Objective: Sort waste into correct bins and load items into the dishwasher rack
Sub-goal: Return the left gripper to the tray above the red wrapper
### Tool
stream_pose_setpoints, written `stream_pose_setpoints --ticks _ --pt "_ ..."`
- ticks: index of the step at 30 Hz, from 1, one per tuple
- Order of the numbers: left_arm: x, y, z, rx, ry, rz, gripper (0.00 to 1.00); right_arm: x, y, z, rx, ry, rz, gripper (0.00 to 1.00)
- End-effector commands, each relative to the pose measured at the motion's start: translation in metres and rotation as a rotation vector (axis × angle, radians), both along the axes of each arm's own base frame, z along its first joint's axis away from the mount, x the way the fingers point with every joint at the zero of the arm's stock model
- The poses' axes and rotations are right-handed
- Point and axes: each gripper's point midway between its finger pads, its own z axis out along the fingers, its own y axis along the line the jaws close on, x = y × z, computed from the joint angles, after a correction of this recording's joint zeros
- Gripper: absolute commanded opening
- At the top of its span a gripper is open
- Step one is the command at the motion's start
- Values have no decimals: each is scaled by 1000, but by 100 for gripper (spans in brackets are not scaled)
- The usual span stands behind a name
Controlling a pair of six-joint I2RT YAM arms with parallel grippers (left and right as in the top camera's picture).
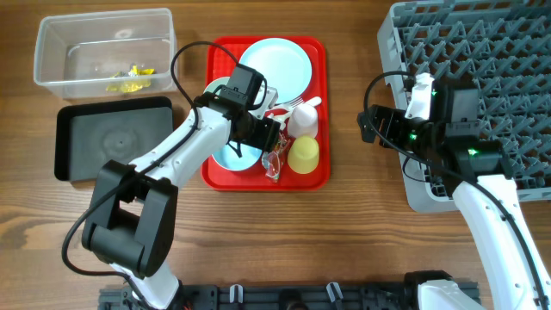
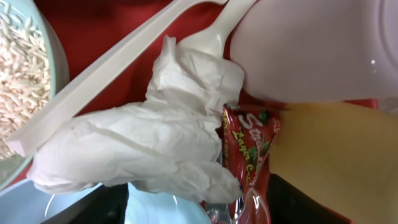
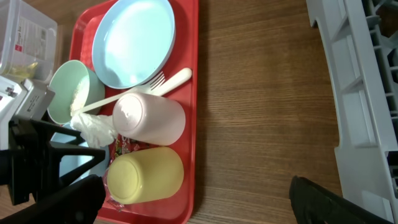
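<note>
My left gripper (image 1: 274, 139) is down on the red tray (image 1: 320, 52), open, one finger on each side of the crumpled white tissue (image 2: 143, 143) and a red wrapper (image 2: 249, 149). The wrapper lies against the right finger. Close by lie the white cup (image 2: 311, 43) and the yellow cup (image 2: 336, 162) upside down, white cutlery (image 2: 106, 81), and a bowl of rice grains (image 2: 25, 74). A pale blue plate (image 1: 275, 69) fills the tray's far end. My right gripper (image 1: 368, 127) hangs open and empty over bare table (image 3: 261, 93), between the tray and the grey dishwasher rack (image 1: 482, 52).
The clear tub (image 1: 52, 52) at the far left holds a yellow wrapper (image 1: 129, 77). The black tray (image 1: 112, 138) sits just in front of it. A second pale blue bowl (image 1: 228, 157) lies under my left wrist. The rack's edge (image 3: 367, 93) runs along the right.
</note>
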Motion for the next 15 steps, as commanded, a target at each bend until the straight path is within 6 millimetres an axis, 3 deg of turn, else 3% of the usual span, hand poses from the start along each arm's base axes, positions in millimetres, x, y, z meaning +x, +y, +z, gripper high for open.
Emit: stream_pose_setpoints --ticks 1,5,9,15 --pt "-2 1 11 -1 -22 -8 62 5 -2 4 4 -6 -19 100" --pt "-13 6 8 21 24 -8 51 5 -2 4 4 -5 -18 100" --pt "-24 15 4 62 71 -3 50 5 -2 4 5 -5 -19 100" --pt "-24 18 4 76 69 5 52 5 -2 4 5 -7 -19 100"
